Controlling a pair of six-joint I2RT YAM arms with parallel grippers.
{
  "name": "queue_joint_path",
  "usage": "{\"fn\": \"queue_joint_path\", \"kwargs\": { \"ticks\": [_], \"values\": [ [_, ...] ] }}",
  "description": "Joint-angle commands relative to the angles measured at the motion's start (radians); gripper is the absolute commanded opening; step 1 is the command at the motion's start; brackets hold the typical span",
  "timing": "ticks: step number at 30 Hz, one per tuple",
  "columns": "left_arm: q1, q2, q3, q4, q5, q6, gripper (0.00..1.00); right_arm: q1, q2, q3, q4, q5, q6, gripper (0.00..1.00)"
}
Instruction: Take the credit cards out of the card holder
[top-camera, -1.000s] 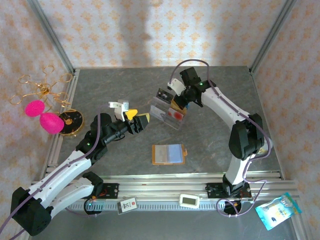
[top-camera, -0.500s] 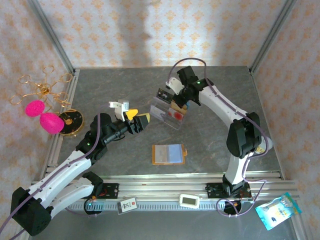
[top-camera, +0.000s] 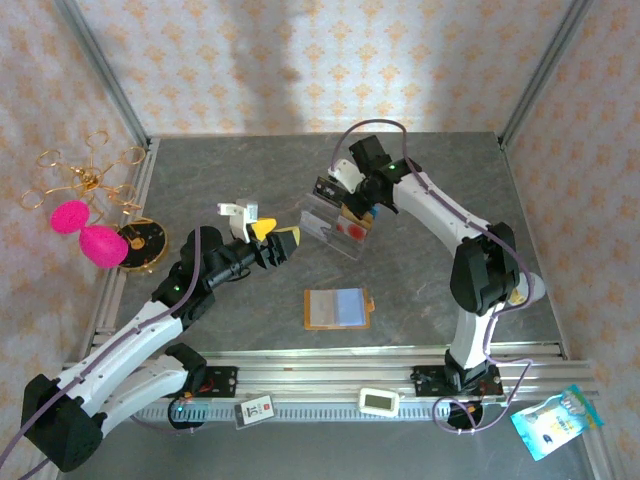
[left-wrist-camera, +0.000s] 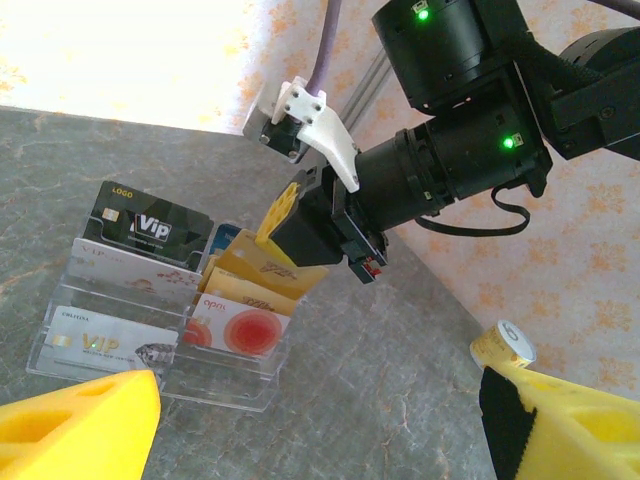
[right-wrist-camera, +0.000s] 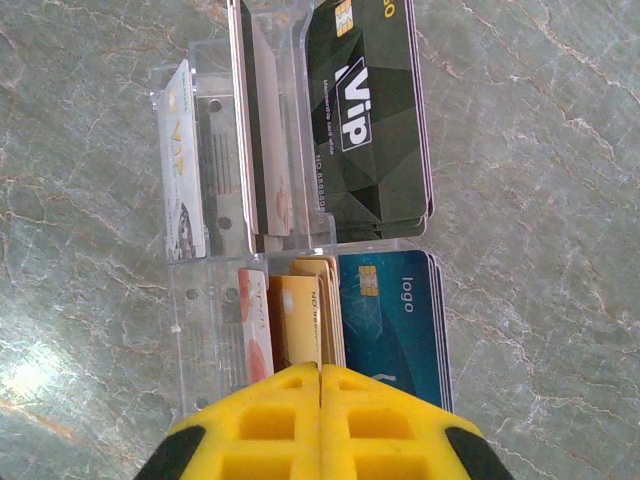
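The card holder (top-camera: 338, 308), an orange wallet with a pale blue-grey inside, lies open and flat at the table's middle front, apart from both grippers. My right gripper (top-camera: 352, 208) (right-wrist-camera: 320, 372) is down at the clear acrylic tray (top-camera: 322, 232). It is shut, and a gold-yellow credit card (left-wrist-camera: 290, 264) (right-wrist-camera: 300, 325) runs in between its fingers, leaning over the other gold cards. My left gripper (top-camera: 283, 243) (left-wrist-camera: 318, 400) hovers left of the tray, open and holding nothing.
The tray (left-wrist-camera: 225, 385) also holds black Vip cards (right-wrist-camera: 365, 120), blue logo cards (right-wrist-camera: 395, 320), a red-and-white card (left-wrist-camera: 235, 325) and pale cards (left-wrist-camera: 110, 345). A black disc (top-camera: 140, 243) and pink shapes (top-camera: 95, 240) sit at the left edge. A white timer (top-camera: 379, 401) rests on the front rail.
My right gripper has shifted slightly left over the tray, still shut. The left arm and the wallet have not moved.
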Motion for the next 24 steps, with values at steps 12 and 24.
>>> {"fn": "queue_joint_path", "kwargs": {
  "ticks": [12,24],
  "values": [
    [0.009,-0.020,0.000,0.057,0.014,-0.024,0.91,0.022,0.036,-0.031,0.078,0.017,0.072,0.28],
    [0.010,-0.098,-0.083,0.129,-0.100,-0.112,0.99,0.089,-0.319,-0.358,0.503,-0.008,0.436,0.35]
  ]
}}
